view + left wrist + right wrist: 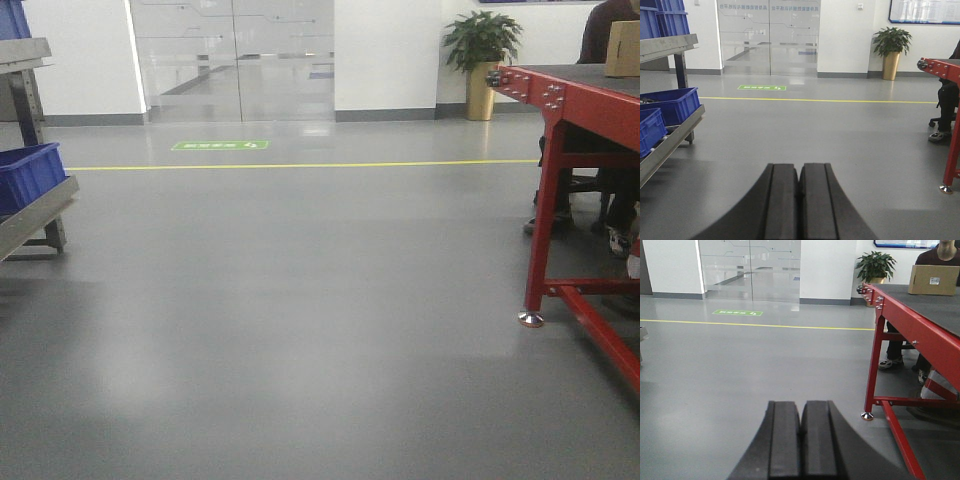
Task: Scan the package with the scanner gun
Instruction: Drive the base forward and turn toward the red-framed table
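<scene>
Tan cardboard marks the package (933, 280), which stands on the far end of the red table (920, 322) in the upper right of the right wrist view, with a seated person (945, 252) just behind it. In the front view only its left edge shows, at the upper right corner. No scanner gun appears in any view, so where it lies cannot be told.

By these pictures the task has hardly begun: nothing is held, nothing has been scanned, and both arms point out over bare grey floor (300, 330), well apart from the package. Finding and picking up the scanner, then aiming it at the label, all seems left to do.

The left gripper (799, 172) has its black fingers pressed together, empty; the right gripper (801, 412) likewise.

The package's long axis runs left to right across the frame. Its broad face, with the small white label, points toward the right wrist camera.
</scene>
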`<state>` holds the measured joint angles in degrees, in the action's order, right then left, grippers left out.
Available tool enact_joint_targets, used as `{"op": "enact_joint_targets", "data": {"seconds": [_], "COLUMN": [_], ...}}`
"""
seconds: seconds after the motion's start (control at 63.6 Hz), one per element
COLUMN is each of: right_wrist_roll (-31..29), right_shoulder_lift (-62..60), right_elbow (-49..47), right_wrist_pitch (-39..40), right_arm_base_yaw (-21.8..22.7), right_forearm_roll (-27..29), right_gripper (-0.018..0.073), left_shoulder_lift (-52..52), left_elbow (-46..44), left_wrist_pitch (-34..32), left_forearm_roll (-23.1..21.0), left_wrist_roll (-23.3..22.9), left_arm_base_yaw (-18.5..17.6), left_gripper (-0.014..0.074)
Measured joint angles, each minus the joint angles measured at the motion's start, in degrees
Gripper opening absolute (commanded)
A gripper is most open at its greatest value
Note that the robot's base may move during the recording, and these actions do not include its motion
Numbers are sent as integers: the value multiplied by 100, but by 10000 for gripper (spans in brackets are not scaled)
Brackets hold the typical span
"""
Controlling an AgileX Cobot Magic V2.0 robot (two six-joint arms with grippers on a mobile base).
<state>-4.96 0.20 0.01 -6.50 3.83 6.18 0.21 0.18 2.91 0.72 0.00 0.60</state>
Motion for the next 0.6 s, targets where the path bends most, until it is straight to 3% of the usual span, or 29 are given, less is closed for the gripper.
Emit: {"op": "enact_joint_targets", "data": {"seconds": [0.598], "right_wrist_roll": [0], "right_shoulder_lift": [0], "right_elbow": [0], "right_wrist_pitch": [0], "right_arm_base_yaw": [0], "right_forearm_roll": [0], "right_gripper": [-153], "left_shoulder_lift": [0], "left_elbow": [0], "left_wrist_pitch": [0], "left_forearm_roll": [0], "left_wrist_roll": [0], "left_arm_base_yaw": [0], "left_gripper": [-111]}}
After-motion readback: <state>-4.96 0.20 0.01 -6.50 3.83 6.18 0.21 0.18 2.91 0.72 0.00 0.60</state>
